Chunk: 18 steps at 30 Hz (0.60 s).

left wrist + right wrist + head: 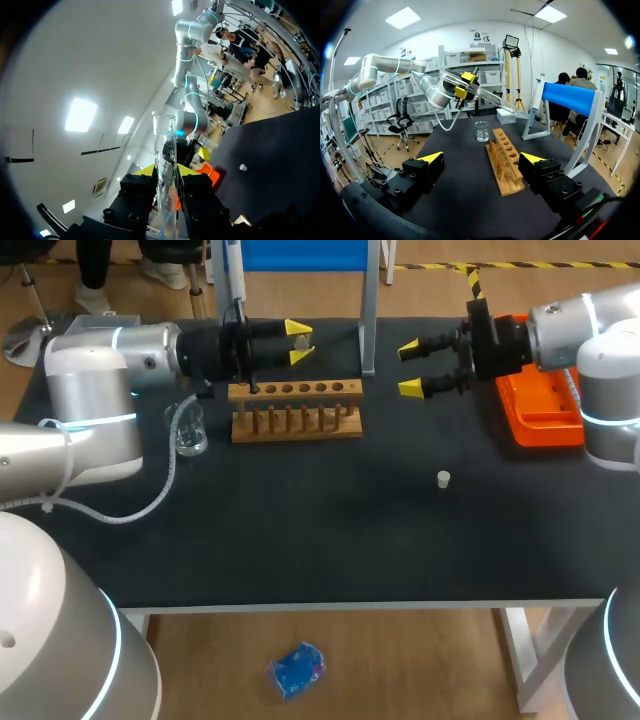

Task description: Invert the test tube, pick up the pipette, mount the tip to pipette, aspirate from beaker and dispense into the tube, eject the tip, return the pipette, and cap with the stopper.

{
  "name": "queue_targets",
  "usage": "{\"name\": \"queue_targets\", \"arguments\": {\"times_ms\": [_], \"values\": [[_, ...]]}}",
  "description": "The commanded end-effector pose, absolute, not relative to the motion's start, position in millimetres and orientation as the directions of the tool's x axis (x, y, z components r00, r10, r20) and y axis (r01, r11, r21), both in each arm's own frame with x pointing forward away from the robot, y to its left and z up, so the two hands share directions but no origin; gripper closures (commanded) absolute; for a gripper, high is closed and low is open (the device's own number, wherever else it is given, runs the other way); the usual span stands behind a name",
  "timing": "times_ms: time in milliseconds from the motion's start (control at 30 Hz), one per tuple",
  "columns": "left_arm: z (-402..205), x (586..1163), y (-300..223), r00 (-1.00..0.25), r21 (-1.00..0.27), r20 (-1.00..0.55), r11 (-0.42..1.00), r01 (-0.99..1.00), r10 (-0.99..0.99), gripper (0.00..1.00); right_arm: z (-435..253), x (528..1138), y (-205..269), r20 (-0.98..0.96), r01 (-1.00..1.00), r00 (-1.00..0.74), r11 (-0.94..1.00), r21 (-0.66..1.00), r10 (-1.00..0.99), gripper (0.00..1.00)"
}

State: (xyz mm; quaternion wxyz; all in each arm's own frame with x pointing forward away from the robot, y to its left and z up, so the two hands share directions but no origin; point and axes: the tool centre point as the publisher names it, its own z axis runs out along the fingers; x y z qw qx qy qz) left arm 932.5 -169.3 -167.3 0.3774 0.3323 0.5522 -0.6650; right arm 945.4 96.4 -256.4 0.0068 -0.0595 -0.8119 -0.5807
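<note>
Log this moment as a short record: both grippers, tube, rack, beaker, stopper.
left gripper: shut on the test tube, held tilted in the air
right gripper: open, empty, right of the rack
rack: wooden, no tube in its holes
beaker: upright, left of the rack
stopper: alone on the table, nearer the front than the rack
orange tray: at the table's right, by the right arm

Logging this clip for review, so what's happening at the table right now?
The left arm holds the test tube clamped in its jaws, tilted, above the table by the wooden rack. The right arm hangs near the orange tray, jaws open and empty. The beaker stands beside the rack, and the small white stopper lies alone on the table, so the tube is not capped yet.
</note>
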Motion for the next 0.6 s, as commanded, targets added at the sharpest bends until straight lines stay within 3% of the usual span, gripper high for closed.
{"name": "queue_targets", "arguments": {"times_ms": [33, 367, 600], "values": [[-164.5, 933.2, -168.0, -0.52, -0.508, -0.844, -0.117, 0.853, -0.13, 1.0, -256.6, 945.1, 96.4, 0.08, 0.104, -0.993, 0.318, 0.942, 0.09, 0.0], [-144.8, 940.0, -159.8, -0.726, -0.699, -0.674, -0.202, 0.686, -0.136, 1.0, -256.6, 945.1, 96.4, 0.08, 0.104, -0.993, 0.318, 0.942, 0.09, 0.0], [-148.2, 951.7, -164.6, -0.837, -0.825, -0.543, -0.139, 0.547, -0.072, 1.0, -256.6, 945.1, 96.4, 0.08, 0.104, -0.993, 0.318, 0.942, 0.09, 0.0]]}}
